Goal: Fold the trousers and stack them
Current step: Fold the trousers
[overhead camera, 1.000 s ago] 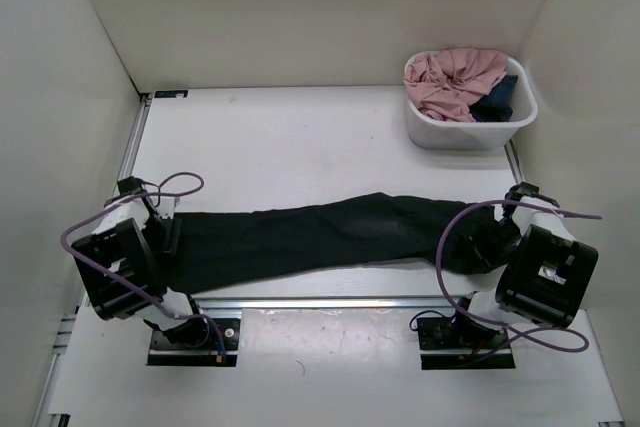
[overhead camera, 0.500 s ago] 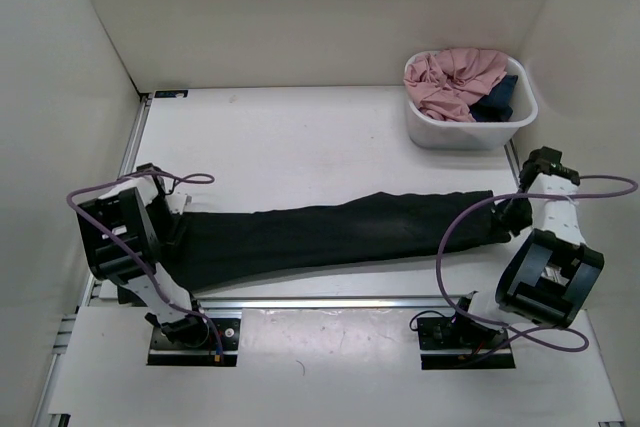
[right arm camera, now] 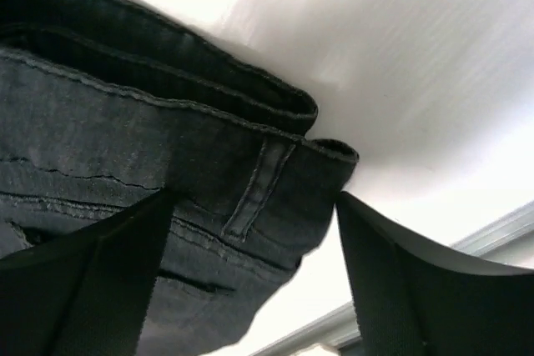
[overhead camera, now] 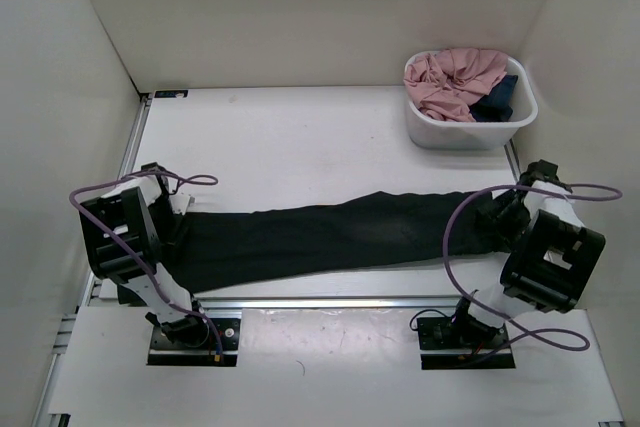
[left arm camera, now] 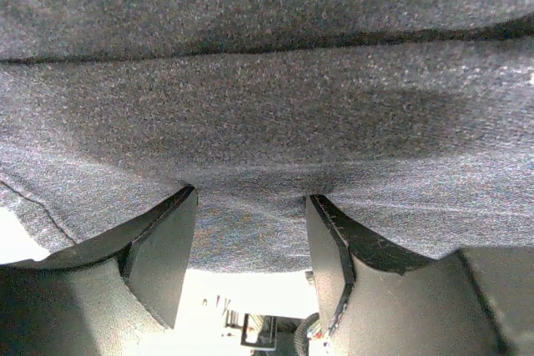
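The black trousers (overhead camera: pixel 330 237) are laid out lengthwise across the near half of the counter (overhead camera: pixel 300 147), running pretty much from one arm to the other, with the right end sitting a bit farther back than the left. The left claw (overhead camera: pixel 180 227) is at the left end, and from its wrist cam you can see the two fingers (left arm camera: pixel 158 264) part open over the dark fabric, with the cloth lying fairly flat beneath them. The right claw (overhead camera: pixel 497 215) is open over the other end, which is the waistband. There's a belt loop (right arm camera: pixel 254 193) right between its fingers, and that corner is lying on the white surface. In the far right corner there's a white tub (overhead camera: pixel 470 132) with a crumpled pink garment (overhead camera: pixel 455 77) in it and a small dark blue garment (overhead camera: pixel 500 99) tucked against its right side, well apart from the trousers.
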`<state>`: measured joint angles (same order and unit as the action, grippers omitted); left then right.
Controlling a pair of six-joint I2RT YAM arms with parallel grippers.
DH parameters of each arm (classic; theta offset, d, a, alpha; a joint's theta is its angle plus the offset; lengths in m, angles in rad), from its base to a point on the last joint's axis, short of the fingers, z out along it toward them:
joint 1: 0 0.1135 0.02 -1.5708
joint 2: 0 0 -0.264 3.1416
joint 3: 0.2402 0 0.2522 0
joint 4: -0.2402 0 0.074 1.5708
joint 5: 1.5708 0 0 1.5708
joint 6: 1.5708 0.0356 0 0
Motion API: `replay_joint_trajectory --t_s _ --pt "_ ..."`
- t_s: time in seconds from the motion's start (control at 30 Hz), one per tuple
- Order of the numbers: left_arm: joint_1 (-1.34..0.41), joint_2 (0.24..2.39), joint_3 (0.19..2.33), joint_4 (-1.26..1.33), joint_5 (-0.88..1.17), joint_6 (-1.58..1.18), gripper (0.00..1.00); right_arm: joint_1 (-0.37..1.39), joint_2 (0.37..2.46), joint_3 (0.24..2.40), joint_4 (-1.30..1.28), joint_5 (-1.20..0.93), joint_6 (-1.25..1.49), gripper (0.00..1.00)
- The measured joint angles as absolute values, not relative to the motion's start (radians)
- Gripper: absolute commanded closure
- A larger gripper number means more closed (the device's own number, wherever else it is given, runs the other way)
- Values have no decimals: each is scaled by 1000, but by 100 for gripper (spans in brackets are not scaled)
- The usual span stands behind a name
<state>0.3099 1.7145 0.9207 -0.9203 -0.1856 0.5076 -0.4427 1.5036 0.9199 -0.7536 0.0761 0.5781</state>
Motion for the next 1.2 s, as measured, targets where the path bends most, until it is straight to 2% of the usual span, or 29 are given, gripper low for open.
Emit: replay_joint_trajectory --t_s 0.03,0.13,0.27,0.37,0.47,0.57,0.6,0.63,0.7,0.73,0.97,1.1,1.2 --pt "310 1710 916 -916 -186 508 35 -456 1489 886 -716 50 572 8" --pt "310 1695 905 -905 -187 507 35 -480 1377 791 -661 9 582 1" --pt "310 1684 896 -897 -188 506 34 -482 1235 717 -625 -4 624 1" --pt "310 1681 895 -897 -189 504 34 -482 1321 718 -591 6 667 1" --pt "310 1678 894 -896 -190 501 34 -477 1464 775 -587 19 705 8" --pt "310 1674 895 -896 -191 500 33 -466 1534 831 -591 25 723 34" --pt "310 1674 901 -896 -192 499 33 -462 1554 846 -593 22 728 63" --pt "310 1674 906 -899 -193 497 31 -459 1570 859 -593 15 728 78" --pt "311 1687 923 -912 -194 496 31 -455 1600 876 -569 -26 746 96" --pt "312 1696 932 -921 -194 496 31 -454 1604 879 -558 -37 750 100" --pt "297 1796 1050 -968 -181 500 31 -476 1545 820 -496 -50 767 100" --pt "247 1888 1226 -951 -116 477 26 -497 1432 816 -570 56 728 100" --pt "212 1944 1388 -901 -64 460 23 -513 1371 892 -611 176 669 100"
